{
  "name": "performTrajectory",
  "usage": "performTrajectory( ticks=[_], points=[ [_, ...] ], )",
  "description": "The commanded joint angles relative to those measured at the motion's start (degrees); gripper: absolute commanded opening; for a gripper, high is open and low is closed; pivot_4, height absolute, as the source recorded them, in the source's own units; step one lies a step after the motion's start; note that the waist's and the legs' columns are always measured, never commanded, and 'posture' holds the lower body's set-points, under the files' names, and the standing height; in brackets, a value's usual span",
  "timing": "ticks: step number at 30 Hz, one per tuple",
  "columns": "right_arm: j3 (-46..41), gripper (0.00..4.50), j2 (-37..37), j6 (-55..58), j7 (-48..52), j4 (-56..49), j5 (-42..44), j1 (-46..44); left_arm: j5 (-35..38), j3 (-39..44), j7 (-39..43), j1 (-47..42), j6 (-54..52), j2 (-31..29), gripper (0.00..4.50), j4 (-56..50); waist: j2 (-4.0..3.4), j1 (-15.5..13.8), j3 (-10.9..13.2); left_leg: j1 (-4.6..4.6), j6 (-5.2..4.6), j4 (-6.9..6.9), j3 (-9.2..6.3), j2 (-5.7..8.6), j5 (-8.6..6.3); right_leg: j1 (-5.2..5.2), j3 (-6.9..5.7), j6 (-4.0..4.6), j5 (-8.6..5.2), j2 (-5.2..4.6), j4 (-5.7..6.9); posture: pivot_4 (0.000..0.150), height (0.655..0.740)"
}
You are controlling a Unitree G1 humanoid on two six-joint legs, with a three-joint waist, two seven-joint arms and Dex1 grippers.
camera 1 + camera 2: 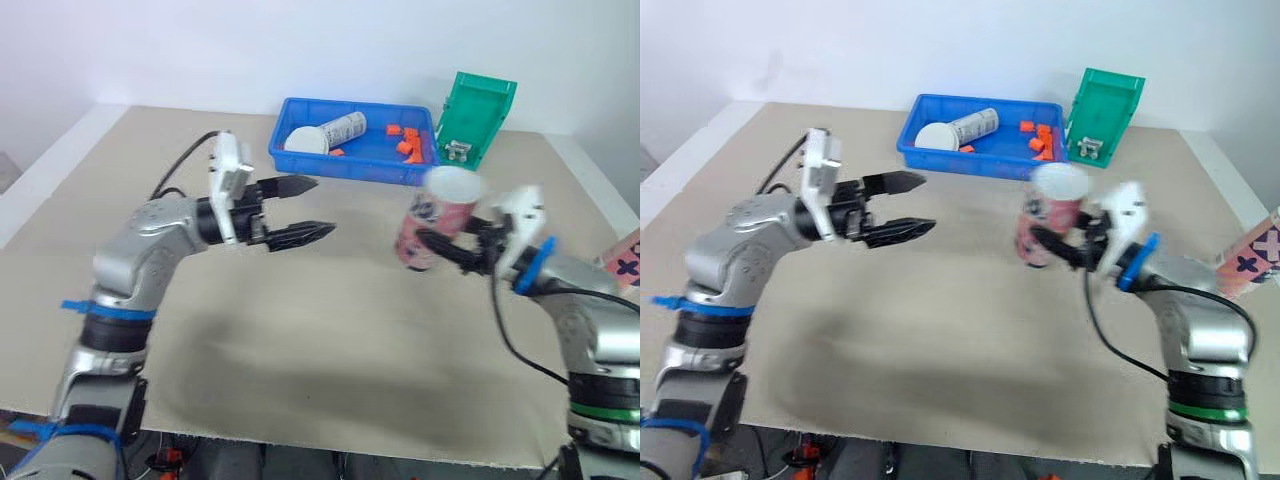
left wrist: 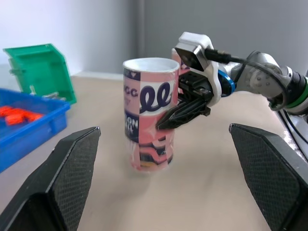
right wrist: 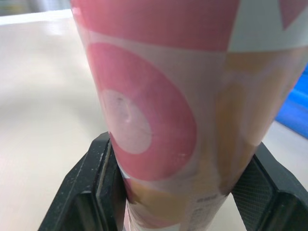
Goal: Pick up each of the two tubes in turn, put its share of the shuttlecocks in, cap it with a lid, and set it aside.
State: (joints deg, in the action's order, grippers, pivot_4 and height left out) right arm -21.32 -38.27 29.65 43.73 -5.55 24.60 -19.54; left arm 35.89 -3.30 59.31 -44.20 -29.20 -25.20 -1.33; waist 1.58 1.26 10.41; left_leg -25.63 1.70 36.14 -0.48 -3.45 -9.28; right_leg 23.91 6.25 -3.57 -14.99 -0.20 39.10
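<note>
A pink patterned tube (image 1: 437, 212) with an open white top stands tilted right of the table's middle. My right gripper (image 1: 428, 250) is shut on its lower half, one black finger (image 3: 98, 180) on each side. Its base is close to the table; I cannot tell whether it touches. My left gripper (image 1: 322, 206) hangs open and empty above the table's middle-left, pointing at the tube, with wide-spread fingers (image 2: 72, 173). A second tube (image 1: 343, 129) lies in the blue tray (image 1: 345, 167), with a white lid (image 1: 304, 140) beside it and several orange shuttlecocks (image 1: 409, 146).
The blue tray is at the table's back centre. A green bin (image 1: 478, 115) leans just to its right. Another pink patterned object (image 1: 626, 262) shows at the right edge, behind my right arm. Bare table stretches between the two grippers and along the front.
</note>
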Motion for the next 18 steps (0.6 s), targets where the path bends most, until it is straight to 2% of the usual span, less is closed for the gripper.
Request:
performTrajectory(
  ticks=[1,6,15,18],
  points=[
    [-10.5,2.95,-2.1,-1.8,-3.2,0.4,1.4,4.9,-2.8,-2.6,1.5,-2.8,3.7,3.1,4.5,2.9,-0.01,0.0,0.0,0.0,-0.01,0.0,0.0,0.03,-0.01,0.0,0.02,0.0,0.0,-0.01,0.0,0.15,0.7038],
    [-13.6,2.95,-1.6,-3.5,-4.8,2.6,0.9,10.4,-4.6,-4.0,2.9,-4.5,5.7,7.0,4.5,6.5,-0.06,0.8,0.0,0.01,-0.04,0.02,0.0,0.03,-0.02,-0.02,0.06,-0.07,-0.02,-0.01,0.0,0.15,0.7038],
    [-10.8,2.95,-1.5,-5.4,-7.5,14.5,-0.7,9.3,-6.0,-3.8,3.5,-4.8,6.1,8.1,4.5,7.9,-0.21,1.5,0.0,0.27,-0.26,0.19,0.04,0.07,0.16,-0.25,0.14,-0.16,0.3,0.0,0.01,0.15,0.7038],
    [-8.0,3.89,-1.7,-4.2,-5.2,15.2,-0.7,10.2,-5.9,-3.2,3.3,-4.5,5.6,7.7,4.5,7.5,-0.12,1.5,0.0,0.49,-0.26,0.29,0.03,0.1,0.16,-0.58,0.15,0.0,0.2,-0.03,-0.09,0.15,0.7038]
  ],
)
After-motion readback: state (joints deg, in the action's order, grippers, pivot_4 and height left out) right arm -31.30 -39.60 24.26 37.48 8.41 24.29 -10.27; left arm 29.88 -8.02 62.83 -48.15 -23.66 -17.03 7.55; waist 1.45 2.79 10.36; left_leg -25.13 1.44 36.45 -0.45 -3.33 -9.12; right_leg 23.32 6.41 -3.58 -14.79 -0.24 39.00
